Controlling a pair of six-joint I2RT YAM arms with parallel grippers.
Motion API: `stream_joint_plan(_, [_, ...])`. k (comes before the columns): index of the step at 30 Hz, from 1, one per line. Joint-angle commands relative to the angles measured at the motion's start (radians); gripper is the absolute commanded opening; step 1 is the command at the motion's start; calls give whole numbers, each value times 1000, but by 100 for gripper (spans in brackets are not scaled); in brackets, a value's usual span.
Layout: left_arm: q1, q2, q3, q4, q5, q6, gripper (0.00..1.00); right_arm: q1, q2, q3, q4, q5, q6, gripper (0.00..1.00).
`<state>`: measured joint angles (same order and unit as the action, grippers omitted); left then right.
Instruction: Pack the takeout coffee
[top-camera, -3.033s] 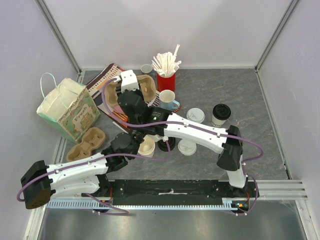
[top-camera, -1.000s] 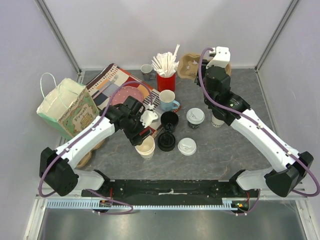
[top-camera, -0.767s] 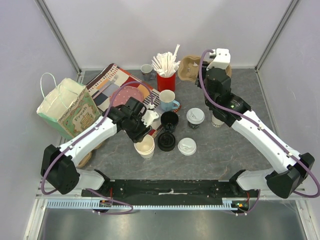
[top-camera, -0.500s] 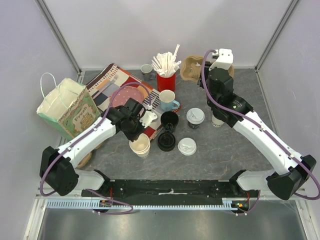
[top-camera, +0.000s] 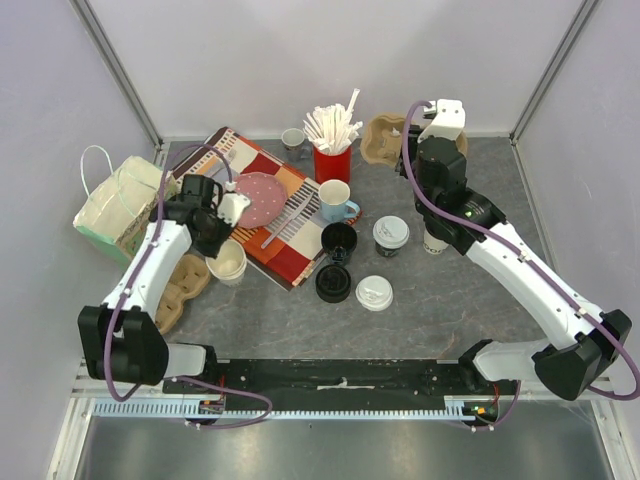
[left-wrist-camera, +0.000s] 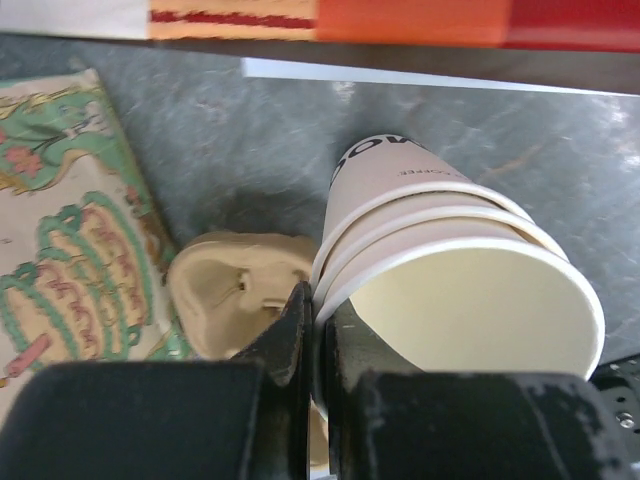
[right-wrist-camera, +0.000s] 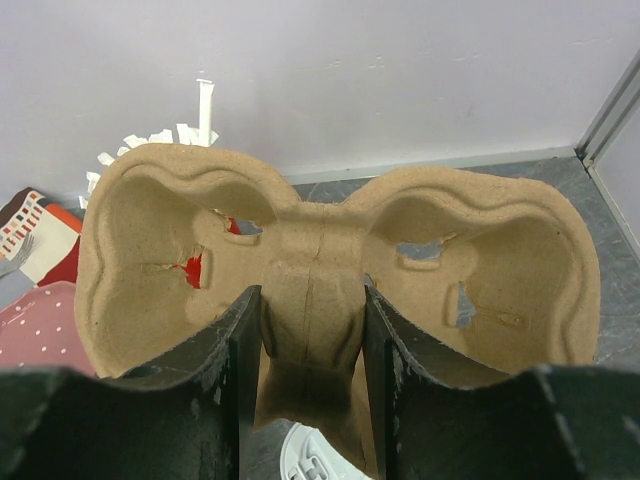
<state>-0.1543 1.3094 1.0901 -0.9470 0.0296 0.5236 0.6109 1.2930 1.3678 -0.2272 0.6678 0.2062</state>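
Note:
One takeout coffee with a white lid (top-camera: 390, 236) stands at mid-table. The other cup (top-camera: 433, 243) is mostly hidden under my right arm. My left gripper (top-camera: 224, 243) is shut on the rim of a stack of empty paper cups (top-camera: 229, 264) (left-wrist-camera: 460, 290), one jaw inside and one outside, held beside a brown pulp carrier (top-camera: 176, 290) (left-wrist-camera: 235, 290). Near the back wall, my right gripper (top-camera: 412, 140) (right-wrist-camera: 312, 335) is shut on the middle ridge of a second pulp cup carrier (top-camera: 383, 133) (right-wrist-camera: 320, 240).
A paper bag (top-camera: 118, 208) (left-wrist-camera: 70, 250) stands at the left. A striped magazine (top-camera: 285, 225) carries a pink plate (top-camera: 260, 197). Around the middle are a light-blue mug (top-camera: 336, 200), black mug (top-camera: 339, 240), black lid (top-camera: 333, 284), loose white lid (top-camera: 373, 292) and red straw holder (top-camera: 333, 160).
My left gripper shut on the cup stack and carried it left, from mid-table to beside the carrier near the bag. The right arm moved to the back right, still holding its carrier.

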Motion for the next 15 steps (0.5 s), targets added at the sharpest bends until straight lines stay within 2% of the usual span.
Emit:
stream_joint_plan(1, [91,45,71,54,73,139,2,-5,-40,-10,22,-7,4,41])
stream_joint_plan(7, [117,103,83,53,124,171,2,-8,-54,-18,23,-5,4,41])
stream_joint_plan(9, [136,114,93,44,139,182,15,-8,-57,-19,19,-5,4,41])
stream_joint_plan(10, [140,117,96,30,144,197,30,-8,-58,-19,20,-7,4,41])
stream_joint_plan(13, [148,102,109,28,138,217,56,-8,-63,-18,19,-14,6,41])
stream_joint_plan(15, [150,91,135,25,136,222,62,-8,-64,-18,17,-14,6,40])
